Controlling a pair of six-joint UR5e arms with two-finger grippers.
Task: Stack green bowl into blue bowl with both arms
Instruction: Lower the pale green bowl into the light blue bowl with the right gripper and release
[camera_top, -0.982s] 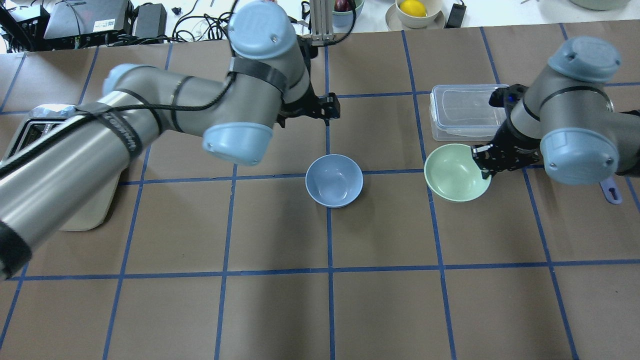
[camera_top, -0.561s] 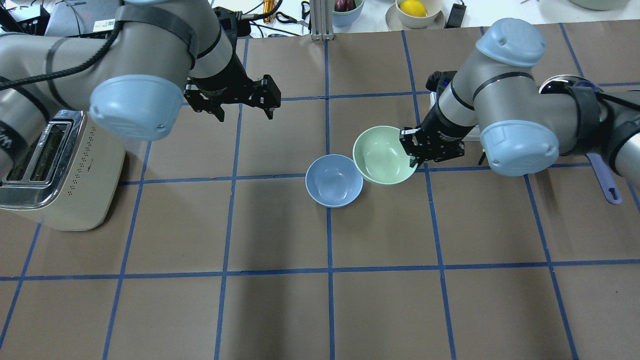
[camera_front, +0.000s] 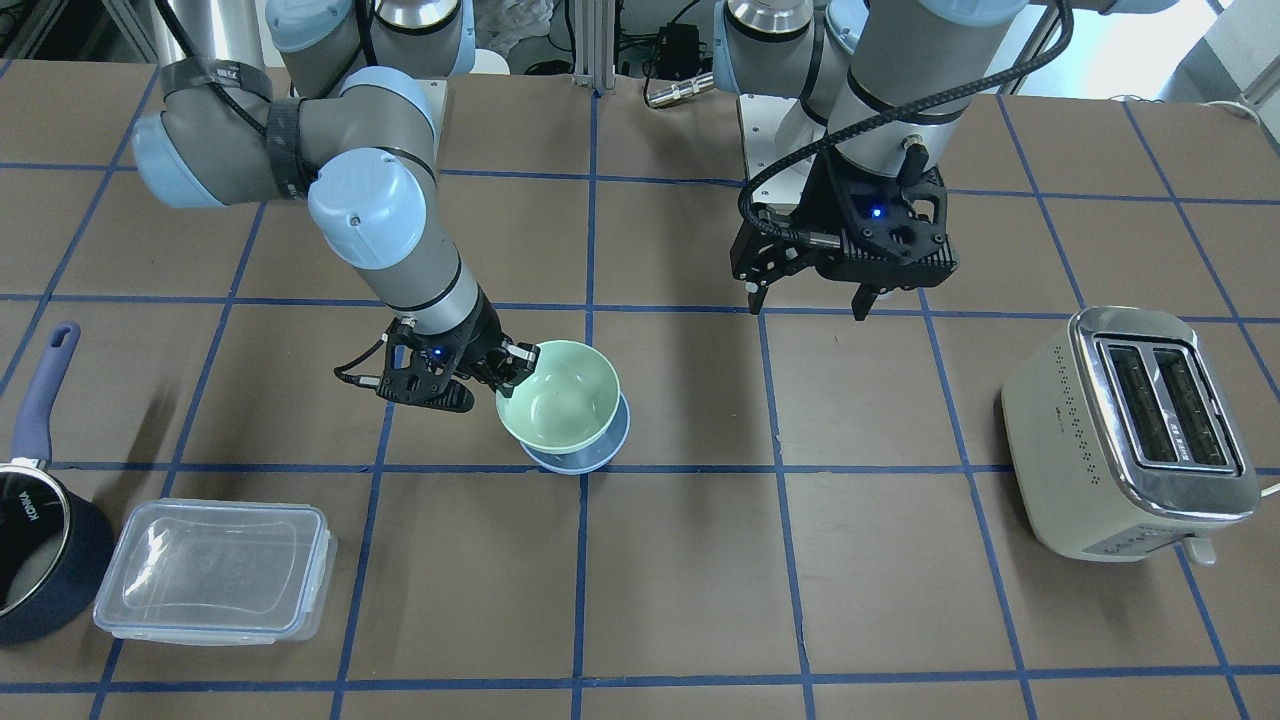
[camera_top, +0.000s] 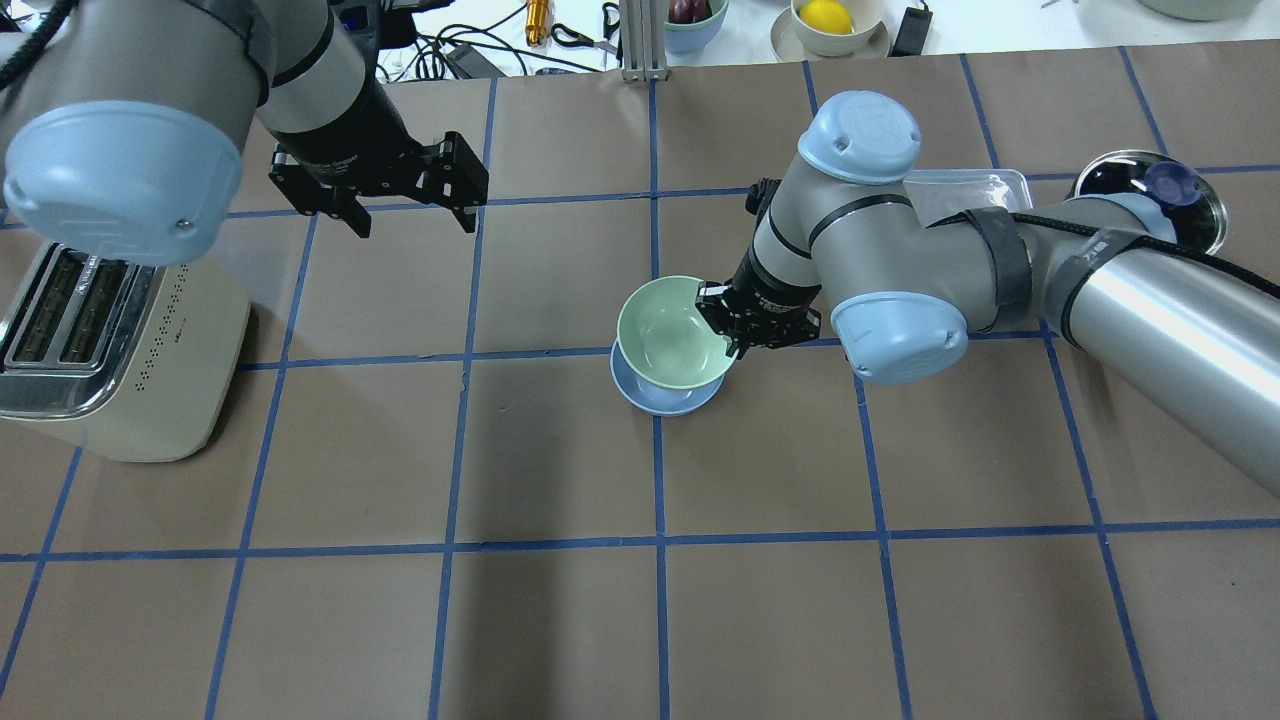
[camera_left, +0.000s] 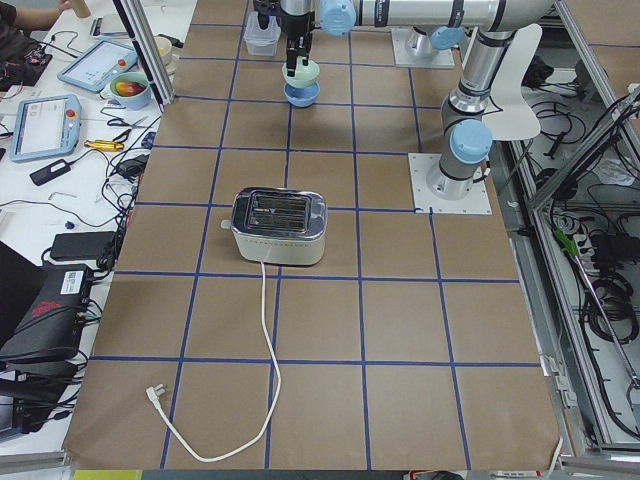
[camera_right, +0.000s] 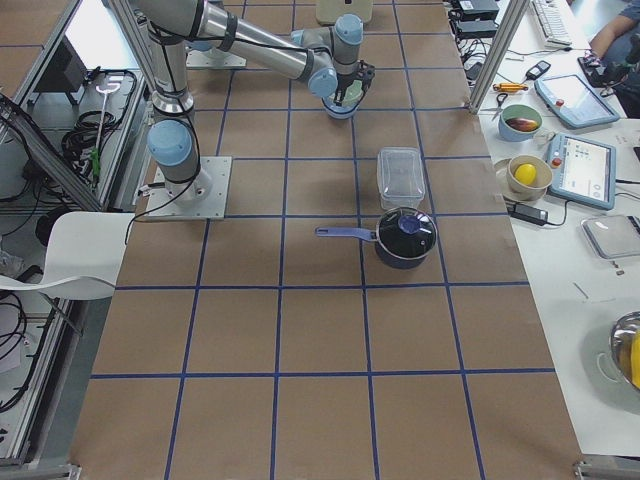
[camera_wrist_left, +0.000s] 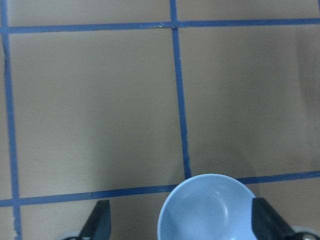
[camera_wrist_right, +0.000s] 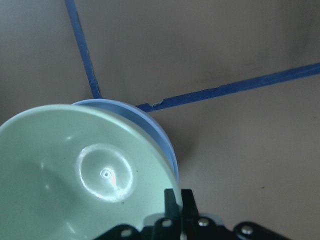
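My right gripper (camera_top: 738, 325) is shut on the right rim of the green bowl (camera_top: 672, 335). It holds the bowl slightly tilted, directly over the blue bowl (camera_top: 660, 400), which stands on the table at mid-grid. Only the blue bowl's rim shows beneath it. I cannot tell whether the bowls touch. The front view shows the same: right gripper (camera_front: 510, 365), green bowl (camera_front: 560, 400), blue bowl (camera_front: 595, 452). In the right wrist view the green bowl (camera_wrist_right: 75, 175) covers the blue bowl (camera_wrist_right: 161, 140). My left gripper (camera_top: 410, 200) is open and empty, raised well to the left; it also shows in the front view (camera_front: 808, 302).
A cream toaster (camera_top: 110, 350) stands at the left edge. A clear lidded container (camera_front: 215, 570) and a dark blue saucepan (camera_front: 30, 540) sit on the right arm's side. Small bowls and cables lie beyond the table's far edge (camera_top: 828, 20).
My right gripper has carried the green bowl leftward from beside the container to over the blue bowl. My left arm has swung away to the left, gripper still open.
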